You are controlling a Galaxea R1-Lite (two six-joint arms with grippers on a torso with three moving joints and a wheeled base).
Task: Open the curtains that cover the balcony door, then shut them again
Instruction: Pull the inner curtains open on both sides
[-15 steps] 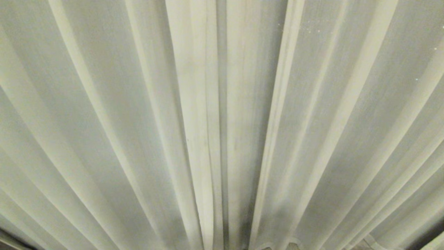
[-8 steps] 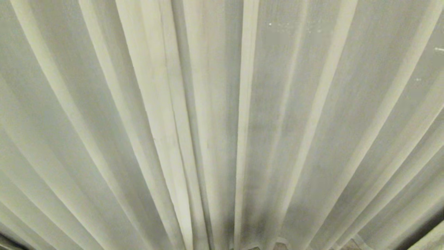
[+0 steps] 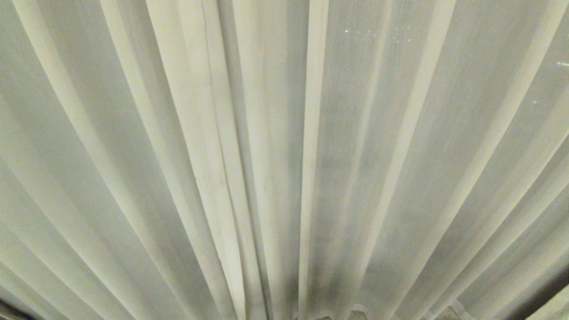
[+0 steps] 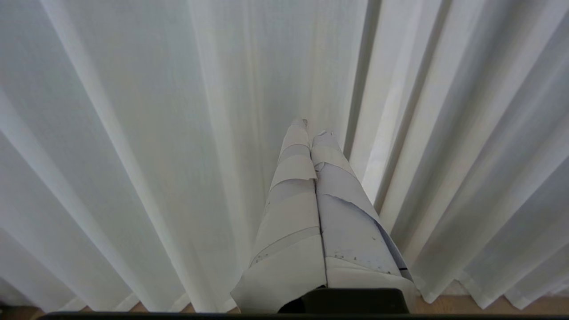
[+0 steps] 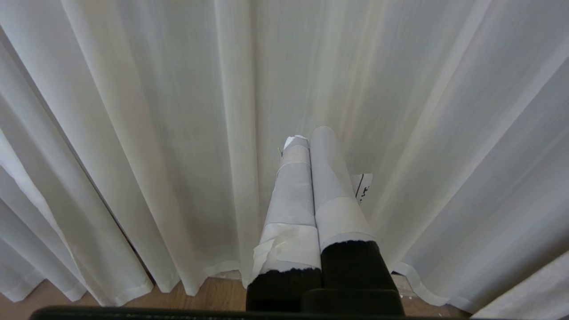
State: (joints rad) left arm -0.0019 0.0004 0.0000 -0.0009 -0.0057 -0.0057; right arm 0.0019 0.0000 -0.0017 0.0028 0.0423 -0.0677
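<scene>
Before the drawn curtains point(image 3: 284, 160), left end effector point(image 4: 311, 126) and right end effector point(image 5: 306, 135) hang closed, empty.

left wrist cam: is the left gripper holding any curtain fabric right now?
No. The left gripper has its taped fingers pressed together with nothing between them, in front of the curtains.

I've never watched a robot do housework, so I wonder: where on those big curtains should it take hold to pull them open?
Probably at the straight hemmed edge where the two curtains meet, near the head view's middle. That edge is a narrow doubled strip that hangs free, thin enough to pinch, while the broad pleats are far too wide. Either gripper, left or right, both shut now, would open and come in head-on.
</scene>
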